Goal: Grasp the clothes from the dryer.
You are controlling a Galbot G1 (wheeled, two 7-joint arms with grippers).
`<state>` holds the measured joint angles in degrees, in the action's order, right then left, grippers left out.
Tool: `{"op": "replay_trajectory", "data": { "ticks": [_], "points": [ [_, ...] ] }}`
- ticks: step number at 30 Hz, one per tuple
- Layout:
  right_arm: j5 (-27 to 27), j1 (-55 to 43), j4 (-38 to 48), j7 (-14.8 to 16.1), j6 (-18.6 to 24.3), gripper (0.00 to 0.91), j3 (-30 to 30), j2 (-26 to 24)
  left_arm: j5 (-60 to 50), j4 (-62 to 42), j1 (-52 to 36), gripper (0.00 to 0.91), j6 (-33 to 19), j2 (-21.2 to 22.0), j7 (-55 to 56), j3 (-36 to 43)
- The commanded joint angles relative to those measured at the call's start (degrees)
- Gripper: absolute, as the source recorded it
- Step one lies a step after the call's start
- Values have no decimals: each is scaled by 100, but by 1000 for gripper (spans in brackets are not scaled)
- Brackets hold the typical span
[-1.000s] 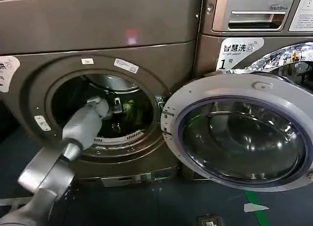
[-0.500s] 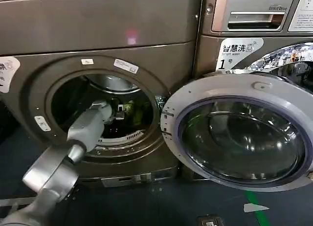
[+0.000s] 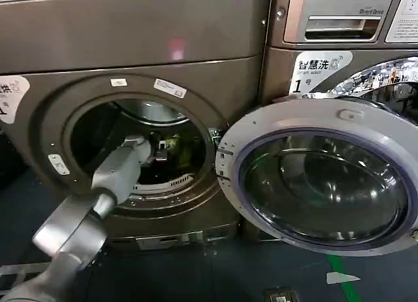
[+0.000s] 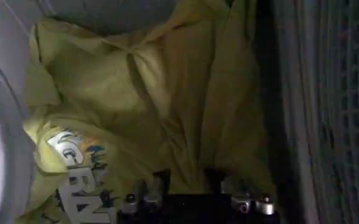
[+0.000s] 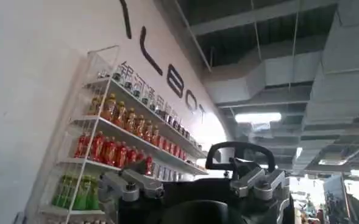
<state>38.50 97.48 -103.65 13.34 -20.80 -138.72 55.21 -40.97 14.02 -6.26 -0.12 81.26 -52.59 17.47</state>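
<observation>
The dryer [image 3: 130,47] is the bronze-brown machine on the left, its round mouth uncovered and its silver-rimmed glass door [image 3: 320,178] swung out to the right. The clothes [image 3: 174,145], yellow-green fabric with a pale print, lie inside the drum. My left arm reaches through the mouth, and the left gripper [image 3: 160,151] sits just beside the garment. In the left wrist view the clothes [image 4: 142,103] lie crumpled right ahead of the left gripper [image 4: 188,182], which is open with its dark fingertips [image 4: 161,181] at the fabric. The right gripper [image 5: 194,185] is raised away from the machines.
A second machine with a chrome door ring [image 3: 372,73] and an LG panel stands to the right, behind the open door. The drum's ribbed metal wall [image 4: 325,109] runs close along one side of the left gripper. A shelf of bottles [image 5: 118,140] lines a wall.
My left gripper dipped slightly lower and nearer the clothes inside the drum, then held still. The door and clothes have not moved.
</observation>
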Motion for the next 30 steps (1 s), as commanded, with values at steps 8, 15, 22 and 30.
{"op": "replay_trajectory", "data": {
  "ticks": [8,15,22,30],
  "points": [
    [-8,-15,-8,0,23,907,23,24,638,123,8,0,-99,6,307,-441],
    [-1,-13,-36,-7,26,907,27,15,1485,564,101,0,82,-100,1080,-1287],
    [8,-32,-57,-11,14,907,40,-9,2698,1160,553,0,126,-255,2391,-2189],
    [46,14,-36,-34,14,907,-31,-23,4217,2582,1593,0,-80,-271,3837,-2789]
  ]
}}
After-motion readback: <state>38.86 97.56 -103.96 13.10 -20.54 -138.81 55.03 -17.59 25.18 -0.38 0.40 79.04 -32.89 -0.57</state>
